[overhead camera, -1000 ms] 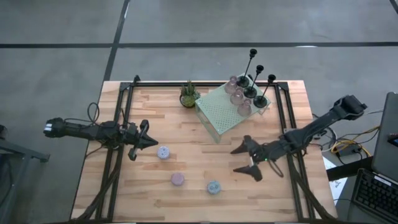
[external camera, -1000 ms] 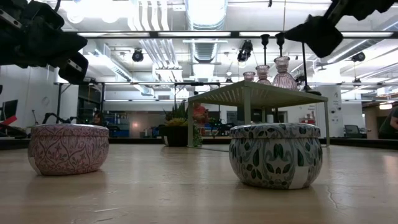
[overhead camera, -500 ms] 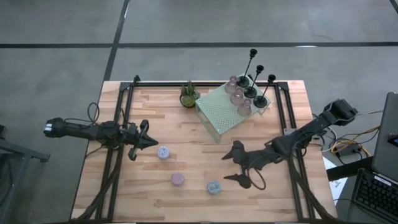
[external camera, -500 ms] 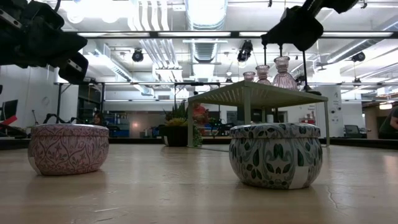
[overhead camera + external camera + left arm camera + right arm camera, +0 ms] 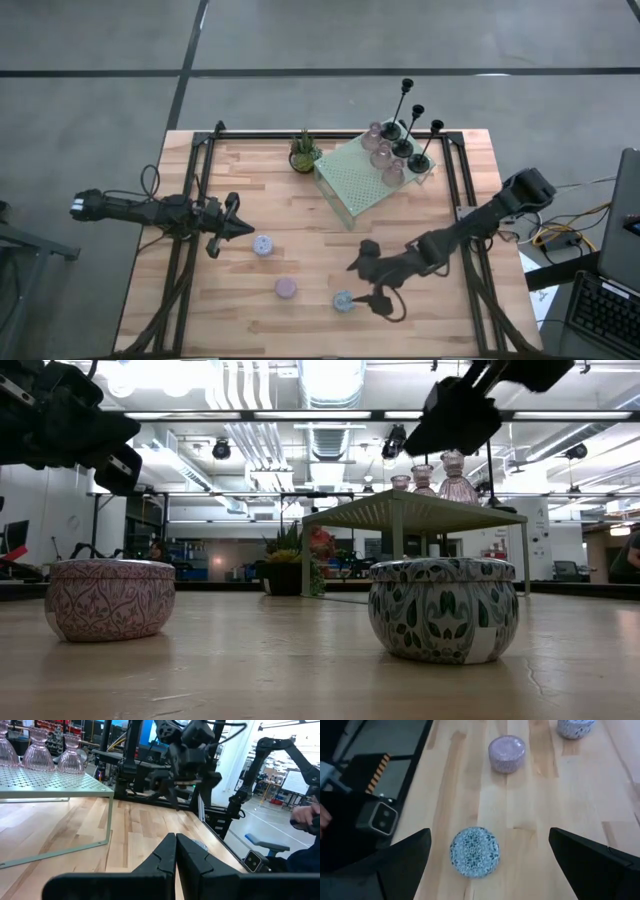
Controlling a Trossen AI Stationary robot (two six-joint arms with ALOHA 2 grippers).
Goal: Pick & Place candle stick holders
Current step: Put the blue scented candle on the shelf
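Fingers of right gripper (image 5: pixel 362 282) spread above blue holder (image 5: pixel 343 301), none of three pastel holders lifted from bench (image 5: pixel 300 210) yet, left gripper (image 5: pixel 232 227) idle, fingers together.

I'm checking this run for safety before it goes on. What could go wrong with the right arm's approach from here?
1. The right gripper, open, sits close beside the blue holder; a descending finger could land on its lid or shove it.
2. A shoved blue holder might slide toward the nearby table edge or the pink holder.
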